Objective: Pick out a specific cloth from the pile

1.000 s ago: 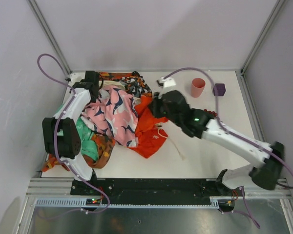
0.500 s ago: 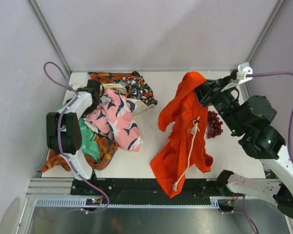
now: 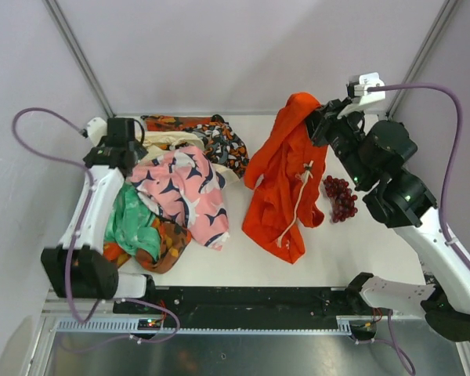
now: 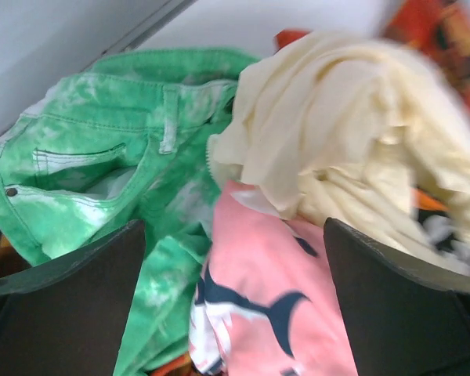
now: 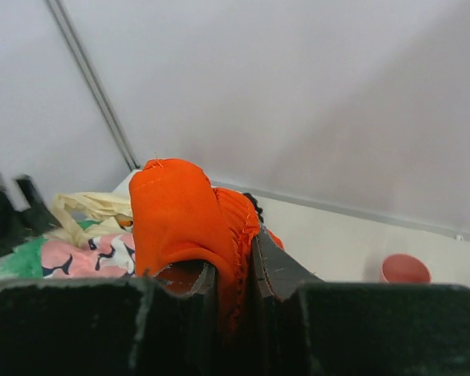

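The cloth (image 3: 286,184), plain red-orange with a white drawstring, hangs off the table right of centre, its lower end resting on the surface. My right gripper (image 3: 315,124) is shut on its top fold. In the right wrist view the cloth (image 5: 180,219) is pinched between the jaws of the right gripper (image 5: 235,274). The pile (image 3: 176,188) lies at the left, apart from the cloth. My left gripper (image 3: 124,155) hovers over the pile's far-left edge. The left gripper (image 4: 235,305) is open, holding nothing, above a pink navy-print piece (image 4: 274,298), green jeans (image 4: 117,172) and a cream cloth (image 4: 337,141).
A bunch of dark red grapes (image 3: 341,197) lies on the table just right of the hanging cloth. A pink cup (image 5: 406,269) stands at the back right, hidden by the right arm in the top view. Walls close in the table on three sides.
The right gripper pulled the red-orange cloth off the pile, lifted it and carried it right. The left gripper opened, let go of the pile and drew back to the left.
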You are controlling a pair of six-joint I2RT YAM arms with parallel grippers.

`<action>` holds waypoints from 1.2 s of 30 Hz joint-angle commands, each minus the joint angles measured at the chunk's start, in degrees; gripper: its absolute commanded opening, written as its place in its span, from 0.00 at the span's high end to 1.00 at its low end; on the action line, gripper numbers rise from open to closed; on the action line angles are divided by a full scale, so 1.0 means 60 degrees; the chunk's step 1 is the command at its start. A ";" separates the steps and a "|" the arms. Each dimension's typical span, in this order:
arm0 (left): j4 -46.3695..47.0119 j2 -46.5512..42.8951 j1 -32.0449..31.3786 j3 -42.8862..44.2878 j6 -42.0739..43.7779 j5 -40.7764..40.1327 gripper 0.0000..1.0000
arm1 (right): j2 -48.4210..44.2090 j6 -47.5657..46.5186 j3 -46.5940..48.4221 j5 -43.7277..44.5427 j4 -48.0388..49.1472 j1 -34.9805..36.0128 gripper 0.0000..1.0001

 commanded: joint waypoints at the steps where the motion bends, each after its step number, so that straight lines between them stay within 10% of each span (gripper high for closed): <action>1: 0.0163 -0.1364 -0.0203 0.0485 -0.0184 0.0950 0.00 | -0.0291 0.0912 -0.0700 -0.0885 0.0772 -0.0961 1.00; 18: 0.0250 -0.3346 -0.3147 -0.1023 -0.0332 0.0688 0.00 | -0.0911 0.4268 -0.6762 -0.1379 0.1397 -0.2052 1.00; 28: 0.0271 -0.3774 -0.4075 -0.1940 -0.0377 0.1006 0.00 | 0.1976 0.5796 -0.8250 -0.0865 0.1698 -0.1078 0.97; 32: 0.0272 -0.4127 -0.4176 -0.2245 -0.0369 0.1439 0.00 | 0.3215 0.6266 -0.8462 -0.1048 0.1867 -0.0953 0.87; 36: 0.0277 -0.4612 -0.4226 -0.2493 -0.0326 0.1786 0.00 | 0.3237 0.6282 -0.8462 -0.1510 0.1956 -0.1262 0.55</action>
